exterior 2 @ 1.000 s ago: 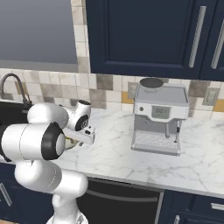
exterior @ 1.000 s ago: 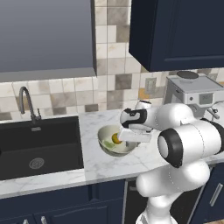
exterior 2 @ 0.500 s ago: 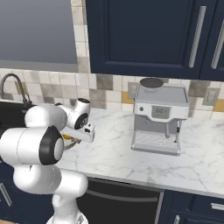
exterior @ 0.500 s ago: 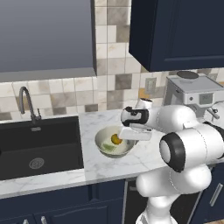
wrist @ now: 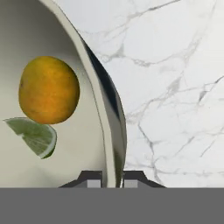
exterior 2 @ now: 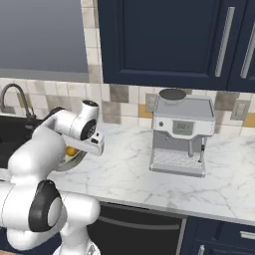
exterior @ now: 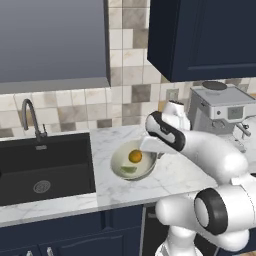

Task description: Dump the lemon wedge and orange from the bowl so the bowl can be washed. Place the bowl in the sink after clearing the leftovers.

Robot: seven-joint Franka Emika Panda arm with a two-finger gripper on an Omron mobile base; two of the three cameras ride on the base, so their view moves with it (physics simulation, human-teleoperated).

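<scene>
White marble counter [exterior: 185, 175] lies under everything. On it sits the bowl [exterior: 120, 160], and the gripper [wrist: 110, 180] pinches its rim. One finger [wrist: 92, 180] is inside the bowl and the other is outside, squeezed tight on the thin wall. Just past the inside finger lies the lemon wedge [wrist: 35, 135]. It touches the orange [wrist: 49, 89], which sits farther along. Away on the bowl's other side is the black sink [exterior: 45, 170].

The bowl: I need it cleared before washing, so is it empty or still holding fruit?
Still holding fruit: the orange and lemon wedge lie inside the bowl, on the counter.
</scene>
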